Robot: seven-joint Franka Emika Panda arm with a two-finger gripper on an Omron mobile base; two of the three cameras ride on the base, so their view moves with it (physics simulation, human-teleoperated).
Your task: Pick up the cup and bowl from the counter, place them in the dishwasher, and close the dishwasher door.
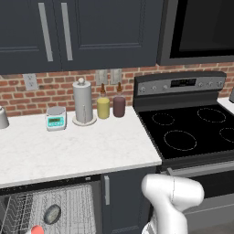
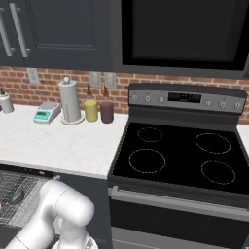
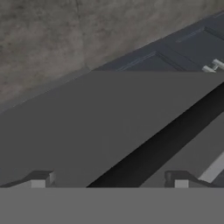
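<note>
Now the loading looks done; the bowl lies on the wire rack of the dishwasher, and the cup shows its red inside at the bottom edge of the left base view, down in the rack too; the counter carries just the bystanders (paper towel roll, scale, two jars). In the hand view the gripper hangs low with its tips spread wide and nothing between them, looking along a broad dark grey panel that I take for the dishwasher door; so closing it seems the remaining job. Risks: wide-set fingers may slide off that flat face instead of pushing it; a push near one corner could skew the arm; if the rack sits pulled out, the door could jam against it and jolt the cup over.
</note>
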